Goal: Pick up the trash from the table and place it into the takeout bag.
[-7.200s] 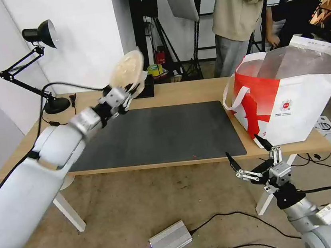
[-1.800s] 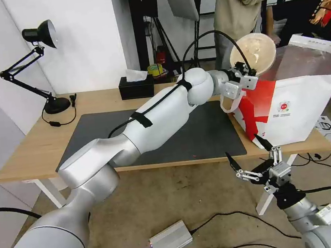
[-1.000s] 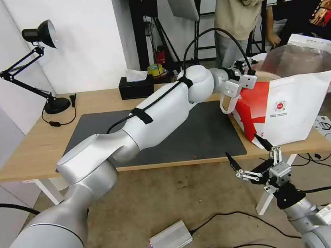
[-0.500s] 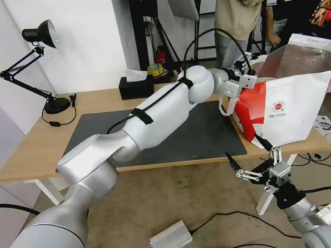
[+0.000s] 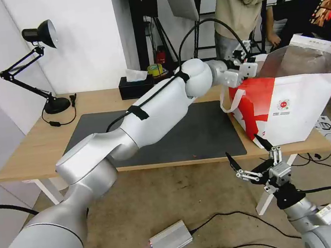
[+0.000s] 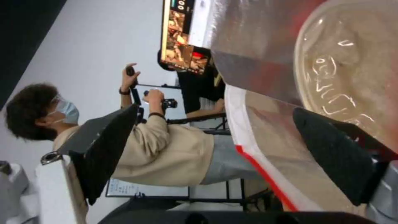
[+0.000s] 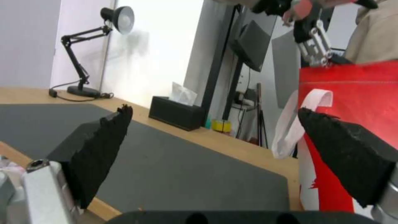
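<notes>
Here the left hand (image 5: 245, 55) is hanging at the near rim of the takeout bag (image 5: 291, 100), which is standing on the right end of the desk (image 5: 24, 153). Its fingers (image 6: 331, 155) are spreading apart and gripping nothing, while the beige lidded bowl (image 6: 352, 68) is lying just beyond them against the bag's foil lining. The right hand (image 5: 254, 157) is waiting in front of the desk's front edge, its fingers (image 7: 344, 152) standing wide apart and empty.
</notes>
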You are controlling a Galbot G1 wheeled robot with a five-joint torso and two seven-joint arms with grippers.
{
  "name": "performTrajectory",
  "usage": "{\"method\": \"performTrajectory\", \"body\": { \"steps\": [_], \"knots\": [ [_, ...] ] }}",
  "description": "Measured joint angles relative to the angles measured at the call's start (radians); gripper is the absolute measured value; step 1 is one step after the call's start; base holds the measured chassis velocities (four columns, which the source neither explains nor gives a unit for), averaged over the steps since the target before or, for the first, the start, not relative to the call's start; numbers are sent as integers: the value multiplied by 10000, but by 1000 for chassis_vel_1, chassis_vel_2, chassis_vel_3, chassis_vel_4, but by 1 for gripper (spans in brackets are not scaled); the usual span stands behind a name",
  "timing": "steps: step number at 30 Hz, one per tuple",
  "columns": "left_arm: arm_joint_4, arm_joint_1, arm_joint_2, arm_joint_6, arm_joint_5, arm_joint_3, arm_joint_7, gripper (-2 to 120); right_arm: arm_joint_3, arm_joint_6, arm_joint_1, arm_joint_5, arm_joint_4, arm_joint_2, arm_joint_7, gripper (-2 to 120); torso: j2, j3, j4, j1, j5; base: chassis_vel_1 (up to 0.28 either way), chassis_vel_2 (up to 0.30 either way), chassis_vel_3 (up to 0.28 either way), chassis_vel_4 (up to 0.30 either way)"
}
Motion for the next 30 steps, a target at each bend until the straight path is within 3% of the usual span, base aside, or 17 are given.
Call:
{"method": "performTrajectory", "body": {
  "steps": [9,13,15,22,30],
  "knots": [
    [-26,-96,34,212,-798,-240,21,100,0,0,0,0,0,-1,0,100,0,0,0,0,0,0,0,0,0],
    [-194,-94,166,536,-1516,-348,7,100,0,0,0,0,0,-1,0,100,0,0,-1,0,0,0,0,0,0],
    [-479,-30,456,903,-2458,-406,-60,100,0,0,0,0,0,-1,0,100,0,0,0,0,0,0,0,0,0],
    [-1124,718,1175,1251,-4842,-982,-817,100,0,0,0,0,0,-1,0,100,0,0,1,0,-2,0,0,0,0],
    [-1444,1547,1440,1236,-5796,-1545,-1388,100,0,0,0,0,0,0,0,100,-1,0,-1,0,-2,0,0,0,0]
  ]
}}
